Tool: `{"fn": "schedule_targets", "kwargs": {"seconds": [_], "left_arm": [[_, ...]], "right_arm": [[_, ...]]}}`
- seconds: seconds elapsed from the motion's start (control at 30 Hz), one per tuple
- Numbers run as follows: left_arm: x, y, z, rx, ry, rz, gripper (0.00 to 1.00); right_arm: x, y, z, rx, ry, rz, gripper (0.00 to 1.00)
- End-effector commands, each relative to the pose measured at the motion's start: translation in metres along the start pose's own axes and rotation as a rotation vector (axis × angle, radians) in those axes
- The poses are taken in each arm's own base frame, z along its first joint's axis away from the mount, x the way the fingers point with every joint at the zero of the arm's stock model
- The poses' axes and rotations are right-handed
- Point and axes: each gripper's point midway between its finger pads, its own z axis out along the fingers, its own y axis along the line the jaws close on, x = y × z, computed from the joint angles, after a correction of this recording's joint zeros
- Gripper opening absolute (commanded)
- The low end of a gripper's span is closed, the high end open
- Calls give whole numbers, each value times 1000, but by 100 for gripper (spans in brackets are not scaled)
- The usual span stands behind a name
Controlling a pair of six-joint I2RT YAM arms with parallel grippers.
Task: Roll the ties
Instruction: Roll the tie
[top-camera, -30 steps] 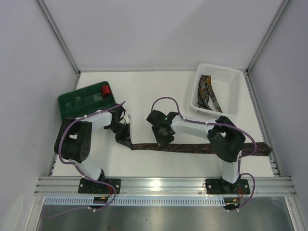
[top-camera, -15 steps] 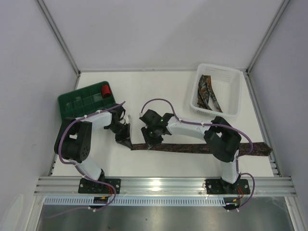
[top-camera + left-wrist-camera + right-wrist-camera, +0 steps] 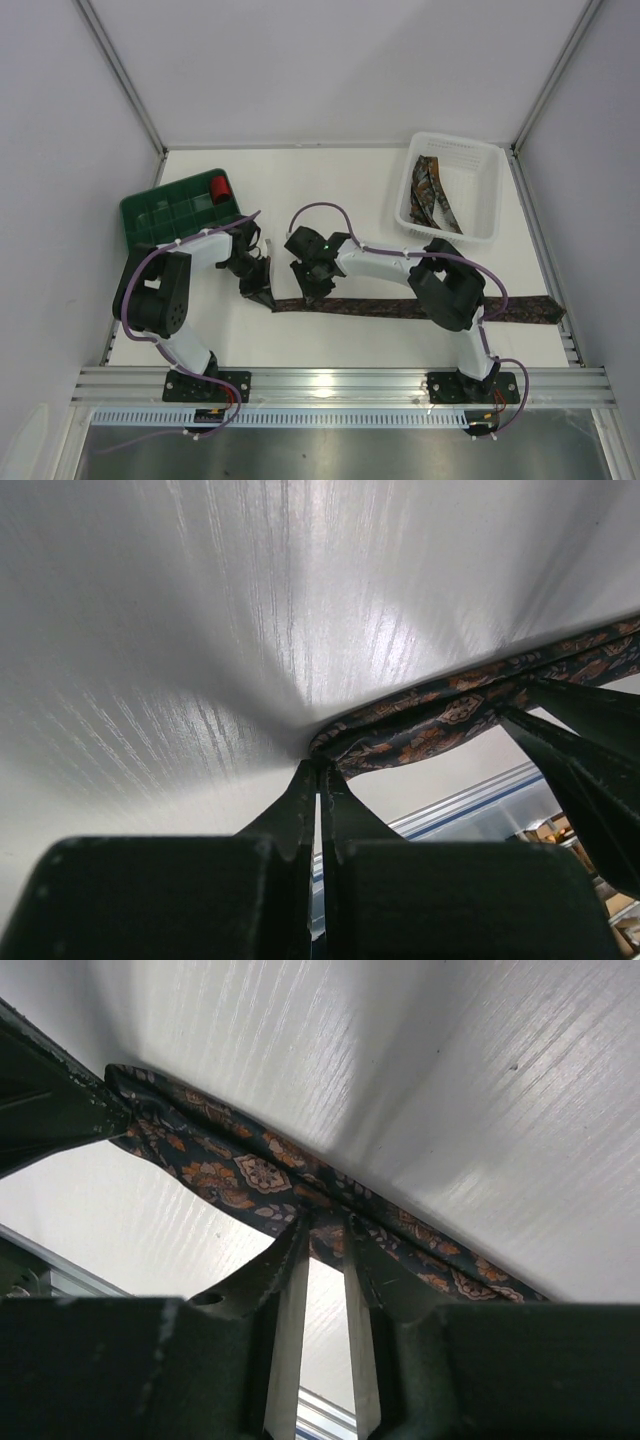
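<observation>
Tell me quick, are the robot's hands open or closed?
Left gripper: shut, pinching the tie's end.
Right gripper: narrow gap, tie between the tips; grip cannot be told.

left arm (image 3: 190,347), right arm (image 3: 385,263): white links, black joints | cables (image 3: 320,208): purple | jaws: black

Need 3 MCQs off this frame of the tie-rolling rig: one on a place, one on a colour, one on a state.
1. The red roll sits: A in the basket; B in the green tray; C on the tie.
2. The basket is: A white; B green; C red.
3. The left pincer is: A wide open; B shut on the tie's end; C holding the red roll.

Key:
1 B, the roll stands in the tray's back corner.
2 A, the top view shows white plastic walls.
3 B, in the left wrist view its fingers meet on the end of the fabric.
</observation>
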Motion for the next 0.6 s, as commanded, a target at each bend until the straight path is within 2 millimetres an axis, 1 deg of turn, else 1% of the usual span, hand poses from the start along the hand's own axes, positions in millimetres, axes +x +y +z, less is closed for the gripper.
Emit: {"fn": "schedule_targets", "kwargs": {"seconds": [0.0,0.17,0.2,0.27,0.33,0.37,0.4,0.47,0.5,0.57], "left_arm": [[-5,-7,-7,25,-15,38,0],[-6,-12,-12,37,-23,40,0],[-7,-13,-14,39,-28,41,0],[-7,-16,-18,47,-31,41,0],[-8,-21,-23,61,-37,41,0],[-8,-23,-25,67,-41,42,0],[-8,-26,-29,76,-50,43,1],[-7,-33,-35,103,-56,42,1],[-7,-37,-40,115,-67,36,0],[-5,-46,-44,157,-69,34,1]], "right_arm": [[-13,0,-1,17,-31,-17,25],[-5,-7,8,19,-10,0,17],[-2,-7,10,12,-2,5,14],[1,-10,14,12,5,19,10],[2,-12,17,0,5,38,8],[2,-13,18,-4,7,46,5],[7,-14,20,-14,21,59,3],[6,-16,22,-24,23,75,2],[11,-18,23,-26,38,84,1],[12,-19,24,-41,38,88,1]]}}
